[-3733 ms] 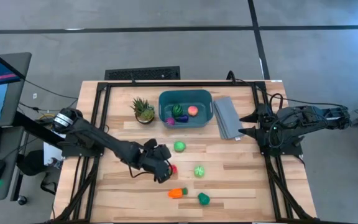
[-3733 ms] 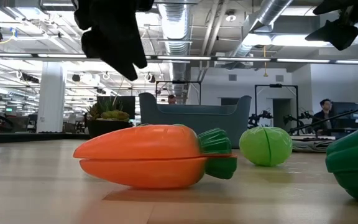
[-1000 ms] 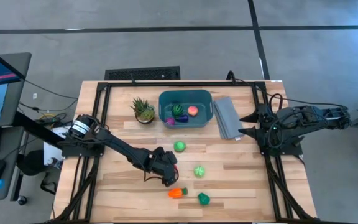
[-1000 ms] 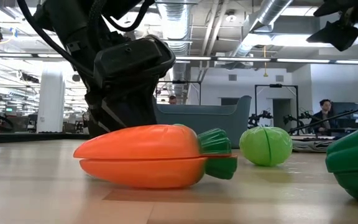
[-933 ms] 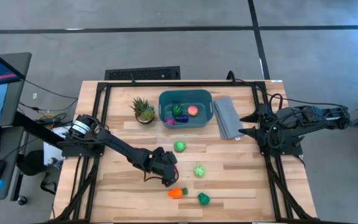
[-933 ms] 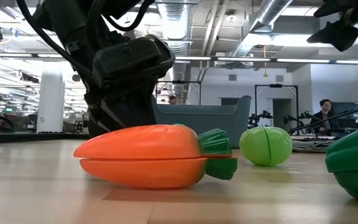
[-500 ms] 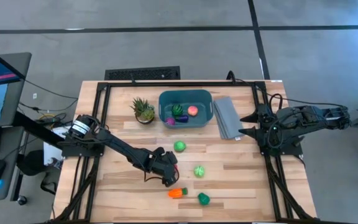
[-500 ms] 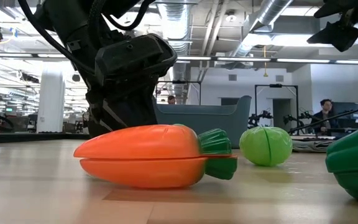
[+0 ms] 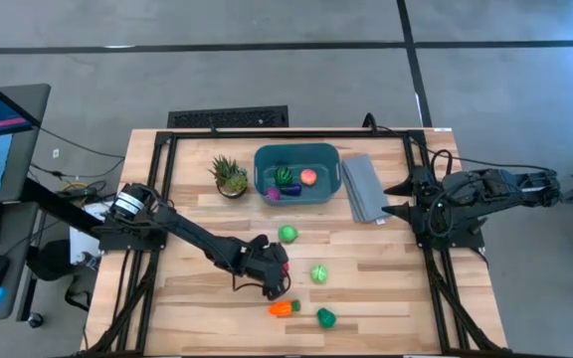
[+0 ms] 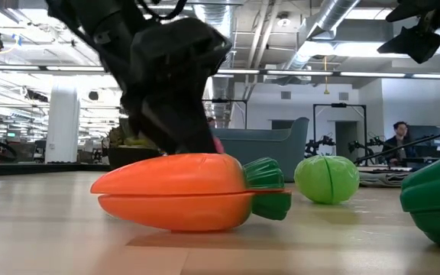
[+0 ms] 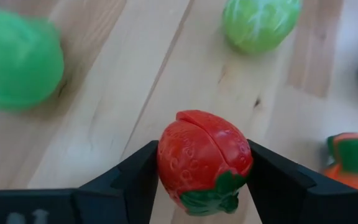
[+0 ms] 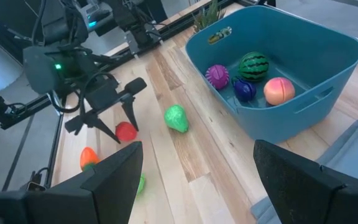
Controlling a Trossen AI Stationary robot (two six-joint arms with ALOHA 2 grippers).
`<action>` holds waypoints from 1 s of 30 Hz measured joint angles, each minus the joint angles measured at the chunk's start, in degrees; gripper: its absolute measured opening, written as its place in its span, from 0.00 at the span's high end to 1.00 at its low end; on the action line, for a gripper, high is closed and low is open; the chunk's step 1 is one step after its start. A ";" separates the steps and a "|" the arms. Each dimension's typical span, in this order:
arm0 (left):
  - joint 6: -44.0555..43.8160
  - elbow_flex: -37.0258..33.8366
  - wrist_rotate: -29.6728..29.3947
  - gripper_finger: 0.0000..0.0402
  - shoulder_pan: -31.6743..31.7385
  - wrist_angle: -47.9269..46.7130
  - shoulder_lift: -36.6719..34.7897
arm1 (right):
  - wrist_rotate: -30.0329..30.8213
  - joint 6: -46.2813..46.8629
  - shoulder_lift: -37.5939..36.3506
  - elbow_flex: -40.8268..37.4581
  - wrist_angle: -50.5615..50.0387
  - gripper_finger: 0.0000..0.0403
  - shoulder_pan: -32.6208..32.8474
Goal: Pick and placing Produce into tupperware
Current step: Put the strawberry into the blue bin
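My left gripper (image 9: 279,272) is shut on a red strawberry (image 11: 204,158) at the table's middle front, just beyond the orange carrot (image 9: 283,308). Two green balls (image 9: 287,234) (image 9: 318,272) and a darker green piece (image 9: 325,317) lie loose on the wood. The teal tupperware (image 9: 263,159) stands at the far middle, holding a watermelon (image 12: 254,65), a peach (image 12: 278,91), an eggplant (image 12: 243,89) and a magenta piece (image 12: 216,76). My right gripper (image 9: 394,199) waits open and high at the table's right edge. My left gripper pinches the strawberry's two opposite sides (image 11: 164,163) between its fingers (image 11: 135,177), at the berry's widest part. The fingers slant down from the table's left. The green leaf cap faces back toward the gripper, the tip away. Whether the berry is clear of the table I cannot tell.
A spiky potted plant (image 9: 230,176) stands left of the tub and a grey ribbed slab (image 9: 364,187) lies to its right. Black frame rails run along the table's left and right sides. Bare wood lies between the strawberry and the tub, apart from one green ball.
My left gripper, low behind the carrot, has started to rise and has swung slightly toward the table's right; the low view shows it blurred. The carrot and the green balls have stayed put.
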 joint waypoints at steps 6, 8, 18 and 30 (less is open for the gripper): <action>4.28 4.09 -0.47 0.49 1.15 -3.16 -0.57 | 0.00 0.00 0.00 0.00 0.02 0.18 -0.02; 6.42 5.58 -1.20 0.49 1.70 -4.42 -1.28 | 0.01 0.20 -0.01 0.00 0.00 0.18 0.00; 16.08 8.92 -5.01 0.49 6.25 -5.45 -6.57 | 0.00 0.94 0.00 -0.02 0.04 0.18 -0.02; 29.26 8.88 -7.60 0.49 17.21 -10.77 -12.66 | 0.00 0.98 0.00 -0.02 0.00 0.18 0.00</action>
